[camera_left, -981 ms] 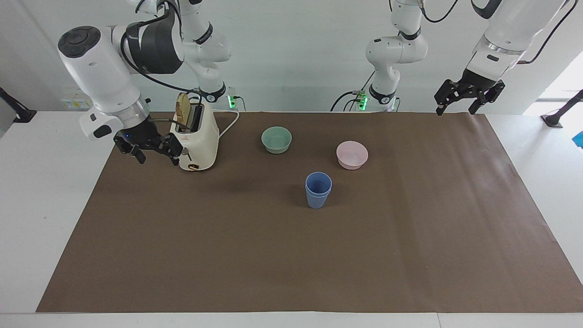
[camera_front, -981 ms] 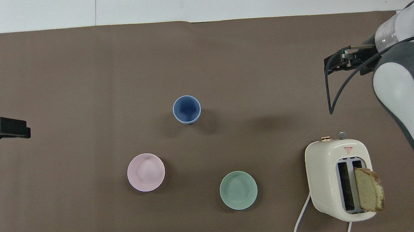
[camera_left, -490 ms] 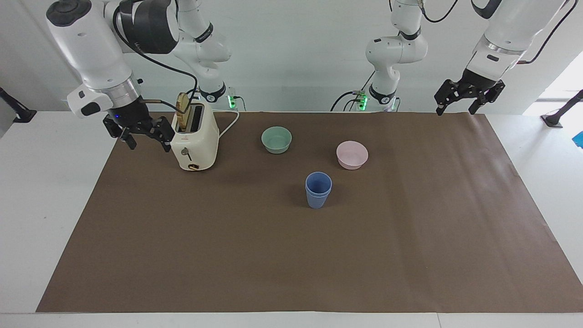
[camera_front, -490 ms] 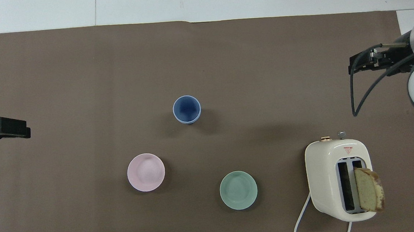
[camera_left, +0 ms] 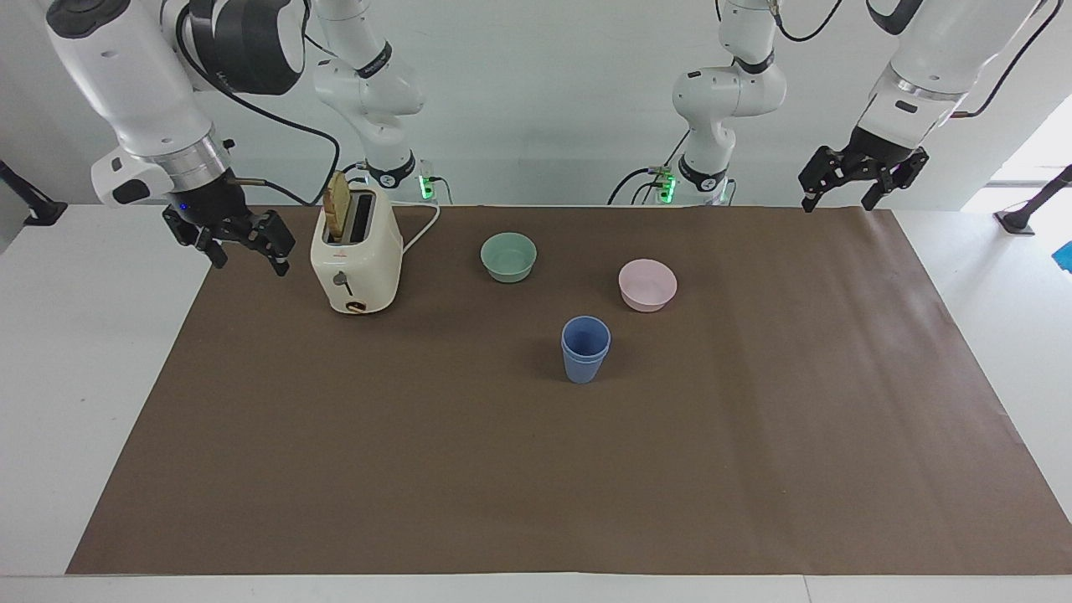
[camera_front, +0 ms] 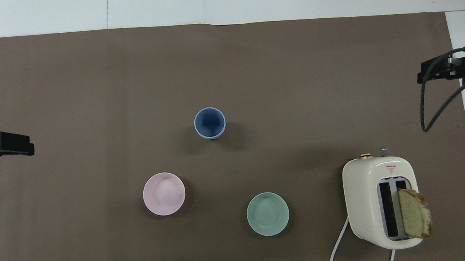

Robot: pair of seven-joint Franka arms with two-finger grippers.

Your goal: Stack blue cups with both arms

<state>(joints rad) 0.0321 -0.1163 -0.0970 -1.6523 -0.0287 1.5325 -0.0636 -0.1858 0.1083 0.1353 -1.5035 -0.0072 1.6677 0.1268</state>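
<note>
Two blue cups [camera_left: 585, 349] are seen nested upright mid-mat in the facing view, farther from the robots than the pink bowl [camera_left: 647, 285] and mint bowl [camera_left: 508, 256]; their place is unchanged. The right gripper [camera_left: 229, 241], spread and empty, has been drawn away from the toaster [camera_left: 356, 260] to the mat's edge. The left gripper [camera_left: 863, 180] is held spread, unmoved. From overhead, the right gripper [camera_front: 441, 71] has been shifted outward; the cups [camera_front: 210, 123] are left untouched.

Item: my two matte dusty-blue tapered plastic cups [camera_left: 585, 348] [camera_front: 210, 123], nested one inside the other, upright, mouths up, resting mid-mat, farther from me than both bowls and touching neither.
</note>
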